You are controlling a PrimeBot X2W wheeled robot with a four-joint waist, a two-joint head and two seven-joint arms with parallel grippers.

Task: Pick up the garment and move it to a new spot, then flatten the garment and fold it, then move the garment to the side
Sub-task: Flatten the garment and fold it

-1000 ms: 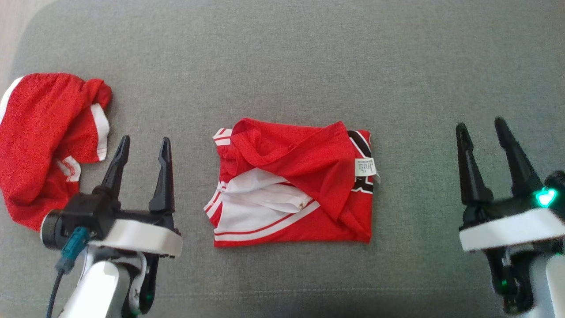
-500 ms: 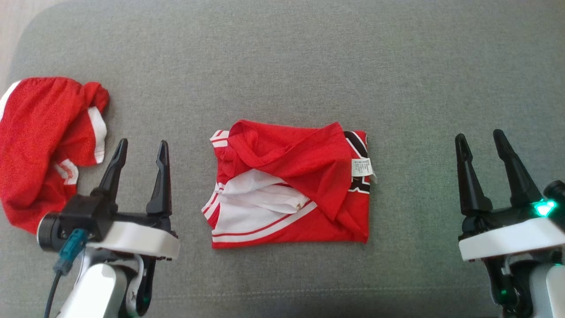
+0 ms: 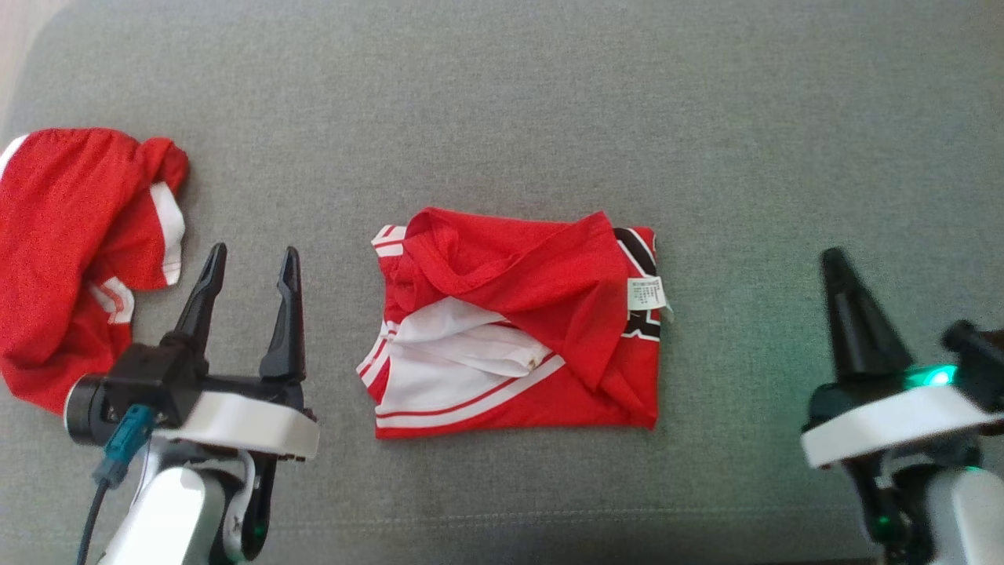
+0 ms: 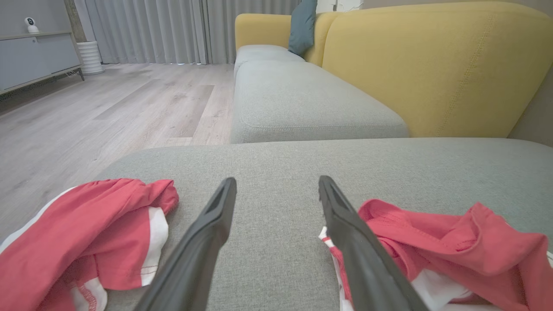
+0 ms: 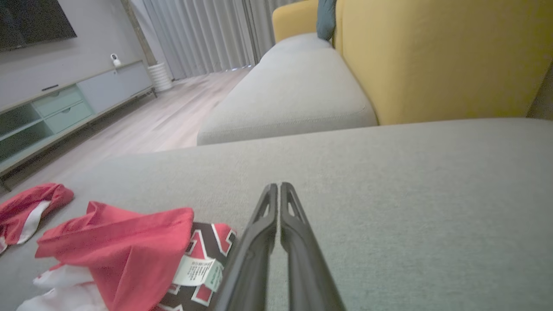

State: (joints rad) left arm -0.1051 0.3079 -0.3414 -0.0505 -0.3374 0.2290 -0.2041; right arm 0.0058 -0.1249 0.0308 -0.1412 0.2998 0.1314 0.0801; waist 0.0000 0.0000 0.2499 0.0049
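Left of the folded jersey [image 3: 518, 329] your left gripper [image 3: 254, 251] gapes empty; your right gripper [image 5: 278, 186], opposite, is closed, empty. A one-sided drag could undo the fold.

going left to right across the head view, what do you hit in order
crumpled red garment → left gripper → folded red garment → right gripper, all over the gray cushion
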